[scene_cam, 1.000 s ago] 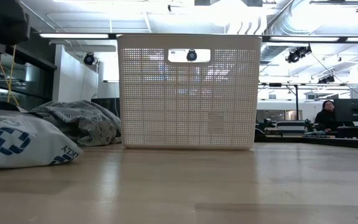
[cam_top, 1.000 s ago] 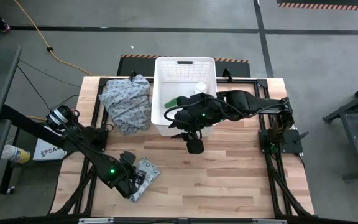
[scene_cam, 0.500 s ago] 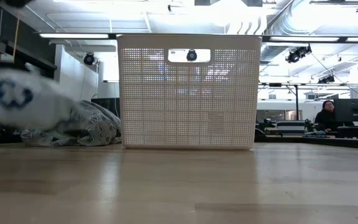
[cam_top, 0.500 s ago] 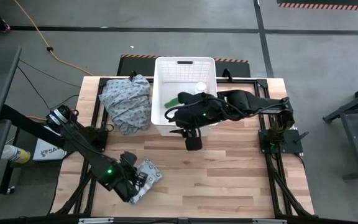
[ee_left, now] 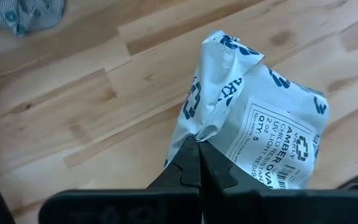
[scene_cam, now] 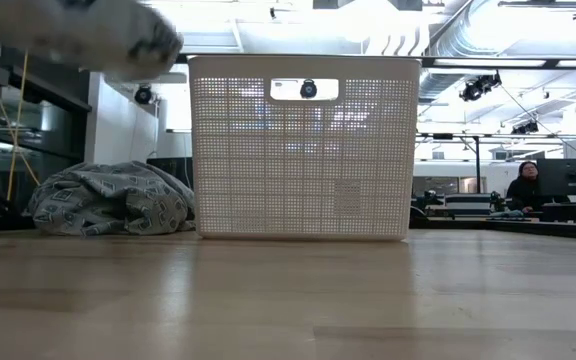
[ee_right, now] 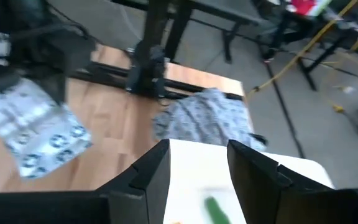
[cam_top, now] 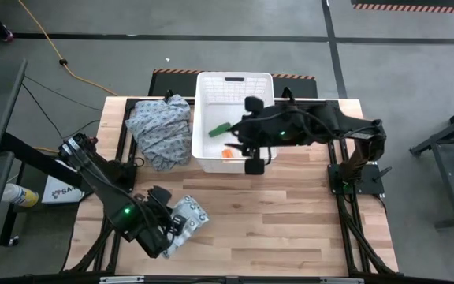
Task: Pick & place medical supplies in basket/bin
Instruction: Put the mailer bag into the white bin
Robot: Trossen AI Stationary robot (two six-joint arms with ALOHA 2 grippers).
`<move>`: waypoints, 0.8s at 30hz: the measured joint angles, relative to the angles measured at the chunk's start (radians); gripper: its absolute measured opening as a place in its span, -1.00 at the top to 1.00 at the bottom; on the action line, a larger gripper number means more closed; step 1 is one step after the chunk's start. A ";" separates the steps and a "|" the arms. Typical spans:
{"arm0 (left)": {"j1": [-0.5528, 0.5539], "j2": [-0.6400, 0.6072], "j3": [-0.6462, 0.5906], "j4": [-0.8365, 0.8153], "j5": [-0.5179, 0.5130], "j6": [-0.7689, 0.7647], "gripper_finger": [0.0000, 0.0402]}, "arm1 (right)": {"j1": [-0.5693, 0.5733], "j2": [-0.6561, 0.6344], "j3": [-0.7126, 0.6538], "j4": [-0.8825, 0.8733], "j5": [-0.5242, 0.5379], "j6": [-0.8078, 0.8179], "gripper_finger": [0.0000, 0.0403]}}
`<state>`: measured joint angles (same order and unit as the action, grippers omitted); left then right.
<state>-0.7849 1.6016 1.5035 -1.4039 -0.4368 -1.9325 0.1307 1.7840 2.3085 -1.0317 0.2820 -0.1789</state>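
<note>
wooden table (cam_top: 290,221) carries white bin (cam_top: 211,110); grey concrete floor (cam_top: 400,71) around

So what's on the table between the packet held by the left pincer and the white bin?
Nothing: in the high view only bare wood lies between the packet, pinched by the left pincer, and the bin.

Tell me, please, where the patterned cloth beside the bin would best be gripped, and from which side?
Probably from above, on a raised fold near the top of the crumpled cloth: it lies heaped and soft beside the bin, so a ridge gives the fingers something to pinch.
</note>
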 joint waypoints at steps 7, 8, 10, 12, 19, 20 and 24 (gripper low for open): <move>0.000 0.000 0.120 -0.064 -0.071 0.000 0.89 | -0.028 -0.044 0.000 -0.031 0.070 -0.014 0.24; 0.000 0.000 0.136 -0.073 -0.081 -0.001 0.89 | -0.033 -0.050 0.000 -0.042 0.073 -0.014 0.24; 0.000 0.000 0.166 -0.078 -0.110 -0.001 0.89 | -0.044 -0.054 0.000 -0.060 0.087 -0.014 0.25; 0.003 0.000 0.195 -0.084 -0.147 -0.001 0.89 | -0.056 -0.058 0.000 -0.086 0.099 -0.014 0.26; 0.081 0.000 0.299 -0.093 -0.201 0.102 0.89 | -0.101 -0.059 0.000 -0.144 0.102 -0.014 0.23; 0.099 0.000 0.316 -0.093 -0.203 0.130 0.89 | -0.107 -0.059 0.000 -0.150 0.101 -0.014 0.22; 0.181 0.000 0.377 -0.088 -0.203 0.257 0.89 | -0.128 -0.059 0.000 -0.180 0.094 -0.014 0.22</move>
<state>-0.6034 1.6016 1.8803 -1.4923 -0.6399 -1.6758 0.0023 1.7252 2.3085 -1.2117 0.3760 -0.1925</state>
